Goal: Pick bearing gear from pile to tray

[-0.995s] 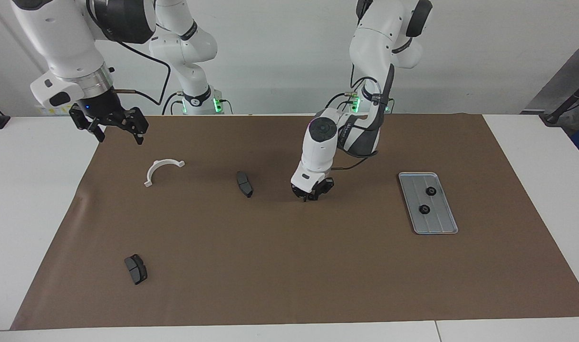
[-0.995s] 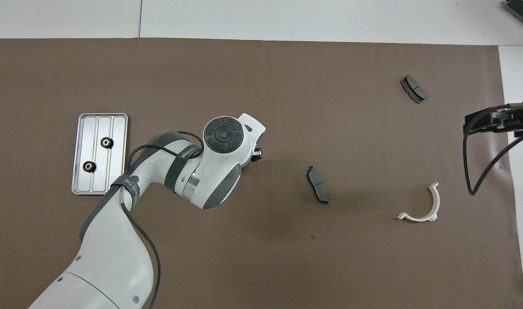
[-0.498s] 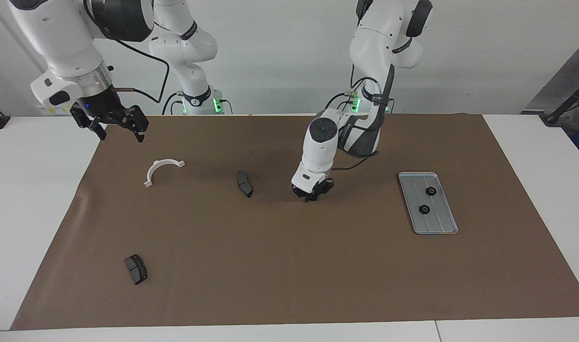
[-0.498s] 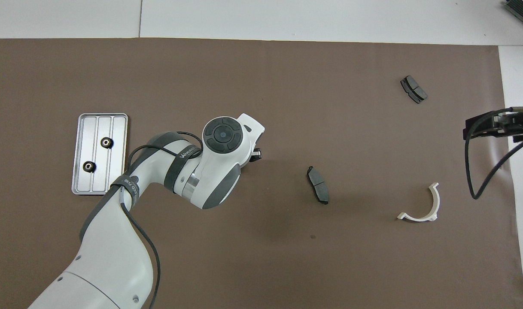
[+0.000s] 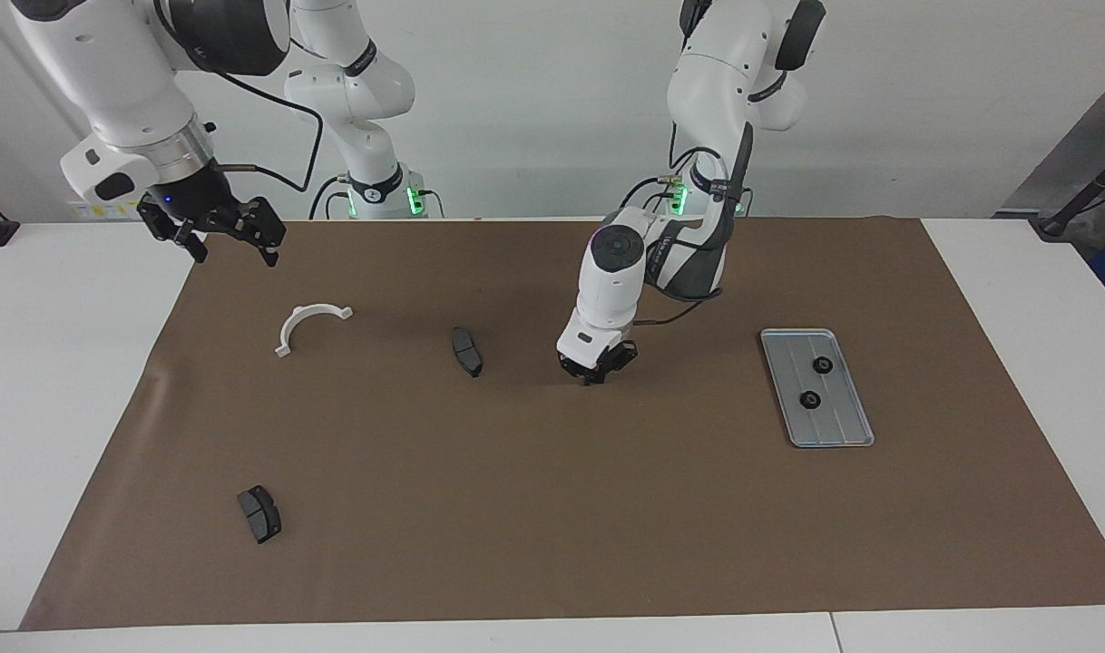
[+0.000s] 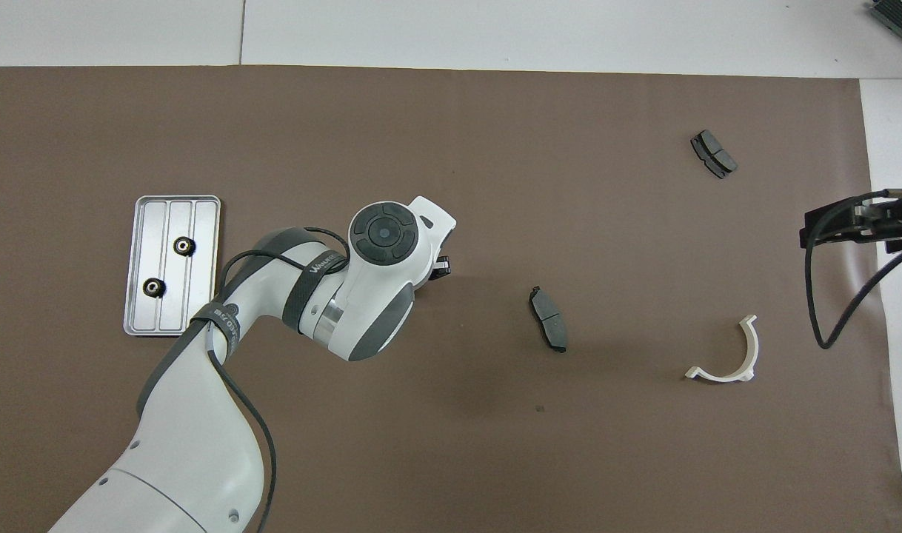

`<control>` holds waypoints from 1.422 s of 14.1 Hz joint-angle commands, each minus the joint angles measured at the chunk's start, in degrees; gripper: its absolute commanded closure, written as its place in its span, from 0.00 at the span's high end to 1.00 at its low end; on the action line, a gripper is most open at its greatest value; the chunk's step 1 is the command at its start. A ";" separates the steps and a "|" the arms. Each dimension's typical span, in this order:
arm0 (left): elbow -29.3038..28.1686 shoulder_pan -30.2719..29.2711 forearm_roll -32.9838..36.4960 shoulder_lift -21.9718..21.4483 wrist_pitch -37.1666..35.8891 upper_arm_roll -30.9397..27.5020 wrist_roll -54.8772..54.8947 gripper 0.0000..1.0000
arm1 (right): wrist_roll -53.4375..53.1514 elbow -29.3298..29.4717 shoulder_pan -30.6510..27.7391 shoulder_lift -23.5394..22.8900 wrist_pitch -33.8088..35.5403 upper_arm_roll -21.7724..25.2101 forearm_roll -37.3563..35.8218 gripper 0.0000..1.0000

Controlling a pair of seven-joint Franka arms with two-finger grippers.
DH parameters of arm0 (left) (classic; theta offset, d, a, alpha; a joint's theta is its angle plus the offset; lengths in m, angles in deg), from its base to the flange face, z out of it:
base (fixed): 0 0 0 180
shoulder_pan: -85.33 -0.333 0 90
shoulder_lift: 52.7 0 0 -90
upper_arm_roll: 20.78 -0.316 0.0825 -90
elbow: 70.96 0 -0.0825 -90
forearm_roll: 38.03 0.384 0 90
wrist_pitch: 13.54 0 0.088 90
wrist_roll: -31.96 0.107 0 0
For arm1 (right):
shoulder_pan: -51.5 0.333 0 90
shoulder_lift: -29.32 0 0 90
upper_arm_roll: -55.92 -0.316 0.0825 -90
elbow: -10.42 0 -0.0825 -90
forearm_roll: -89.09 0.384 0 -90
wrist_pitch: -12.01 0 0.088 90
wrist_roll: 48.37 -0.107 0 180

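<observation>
Brown mat (image 5: 552,508): left claw (image 5: 594,375) low, tray (image 5: 816,387) well apart.

Left gripper (image 5: 596,375) low, right gripper (image 5: 229,238) raised

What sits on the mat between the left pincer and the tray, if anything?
Nothing visible. The left pincer is low over the brown mat, closed on a small part, and the stretch from there to the tray holds no parts. Two black rings already lie in the tray. The right pincer waits over the mat's side edge.
</observation>
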 commanded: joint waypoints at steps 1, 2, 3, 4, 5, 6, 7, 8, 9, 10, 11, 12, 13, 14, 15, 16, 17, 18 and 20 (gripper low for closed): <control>-1.81 0.56 1.29 -1.28 1.10 -0.79 -1.18 0.04 | 0.84 -1.48 0.34 1.49 0.57 -0.04 -1.02 1.00; -1.64 0.47 1.29 -1.28 0.83 -0.79 -1.10 0.01 | 0.75 -1.57 0.34 1.49 0.48 -0.04 -0.93 1.00; -1.20 0.21 1.29 -1.28 0.14 -0.79 -1.10 0.00 | 0.75 -1.57 0.34 1.49 0.39 -0.12 -0.84 1.00; -0.67 -0.23 1.29 -1.28 -0.31 -0.88 -1.01 0.00 | 0.75 -1.75 0.34 1.58 0.39 -0.13 -0.67 1.00; 0.29 -0.75 1.29 -1.19 -1.18 -0.88 -0.75 0.00 | 0.66 -1.92 0.25 1.67 0.39 -0.13 -0.23 1.00; 1.87 -2.50 1.29 -1.11 -2.41 -0.88 -0.48 0.00 | 0.49 -1.92 0.16 1.67 0.48 -0.13 0.12 1.00; 2.75 -4.17 1.29 -1.28 -3.29 -0.79 -0.13 0.00 | 0.66 -1.84 0.16 1.67 0.31 -0.13 0.12 1.00; 2.76 -6.36 1.29 -1.89 -3.65 -0.79 0.83 0.00 | 0.75 -1.84 0.25 1.67 -0.04 -0.21 0.12 1.00; 2.59 -8.91 1.29 -3.12 -3.82 -0.62 3.19 0.00 | 0.66 -1.84 0.42 1.67 -0.22 -0.21 0.21 1.00; 2.32 -11.28 1.12 -4.08 -5.22 -0.61 6.52 0.00 | 0.66 -1.75 0.42 1.67 -0.40 -0.30 0.21 1.00; 2.15 -13.83 0.86 -5.23 -6.80 -0.53 10.55 0.00 | 0.92 -1.84 0.42 1.67 0.04 -0.30 0.21 1.00; 1.80 -16.47 0.68 -6.37 -8.47 -0.53 15.64 0.00 | 0.93 -1.84 0.42 1.67 0.22 -0.30 0.21 1.00; 1.27 -19.10 0.68 -7.42 -10.40 -0.53 20.74 0.00 | 0.93 -1.84 0.42 1.67 0.04 -0.30 0.21 1.00; 0.92 -21.30 0.59 -8.04 -11.46 -0.61 25.40 0.00 | 0.84 -1.84 0.34 1.67 0.04 -0.30 0.21 1.00; 0.22 -23.59 0.59 -8.66 -11.91 -0.70 30.06 0.00 | 0.93 -1.84 0.42 1.67 0.04 -0.30 0.21 1.00; -1.09 -25.61 0.59 -9.45 -11.91 -0.70 34.28 0.00 | 0.84 -1.84 0.42 1.67 0.04 -0.30 0.21 1.00; -2.76 -27.55 0.59 -10.41 -11.83 -0.70 38.50 0.00 | 0.93 -1.84 0.42 1.67 0.04 -0.39 0.21 1.00; -4.69 -29.13 0.59 -11.64 -11.82 -0.70 42.37 0.00 | 0.93 -1.84 0.42 1.67 0.04 -0.39 0.21 1.00; -9.44 -31.69 0.68 -14.02 -10.77 -0.70 46.96 0.00 | 0.93 -1.84 0.42 1.67 0.04 -0.30 0.21 1.00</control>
